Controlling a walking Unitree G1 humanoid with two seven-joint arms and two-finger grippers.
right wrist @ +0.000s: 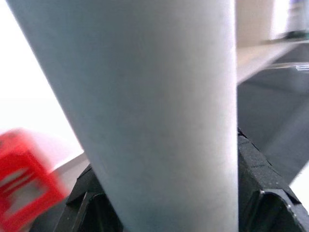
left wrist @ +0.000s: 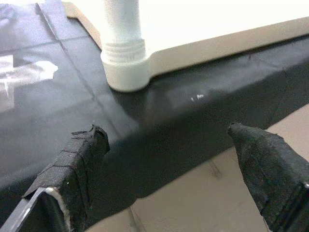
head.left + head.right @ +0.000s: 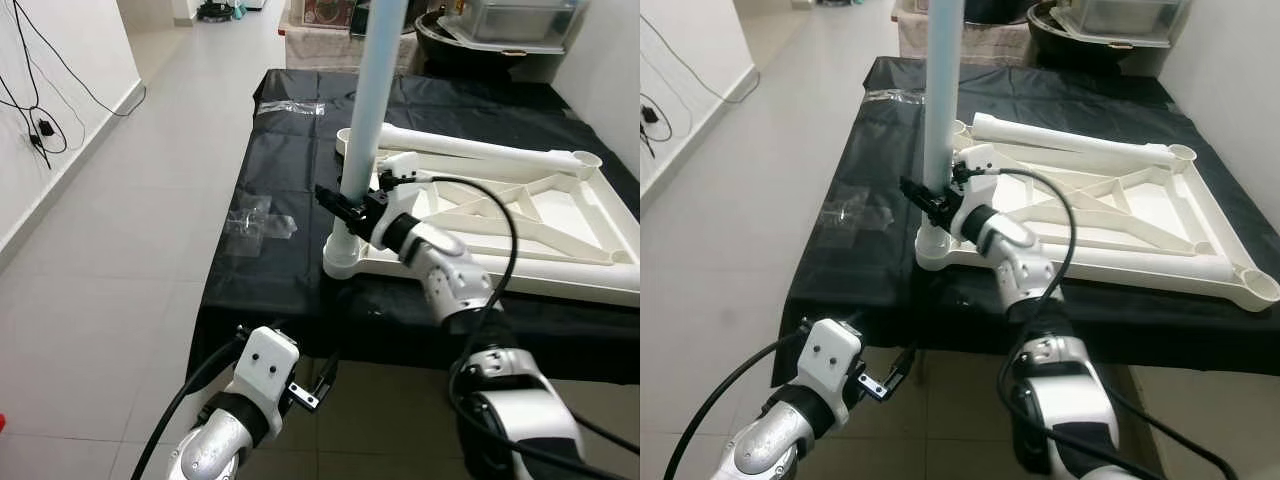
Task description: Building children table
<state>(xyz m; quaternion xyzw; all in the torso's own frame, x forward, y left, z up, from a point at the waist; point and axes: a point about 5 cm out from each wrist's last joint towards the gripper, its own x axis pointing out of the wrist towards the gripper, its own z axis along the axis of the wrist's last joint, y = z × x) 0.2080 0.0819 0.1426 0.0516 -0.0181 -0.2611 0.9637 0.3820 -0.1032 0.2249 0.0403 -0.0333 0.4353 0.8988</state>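
The right gripper [image 3: 340,205] has its jaws pinching the upright leg [image 3: 372,95], seated in a corner of the upturned tabletop [image 3: 560,215] on the black bench [image 3: 270,270]. The left gripper [image 2: 169,145] hangs spread by the bench edge.

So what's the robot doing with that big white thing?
It is putting together a small white plastic table, which lies upside down on a black cloth-covered surface. The right gripper is closed around a pale blue-white tube leg standing upright in the table's near corner socket. Another white leg lies across the frame. The left gripper hangs open, low by the cloth's edge.
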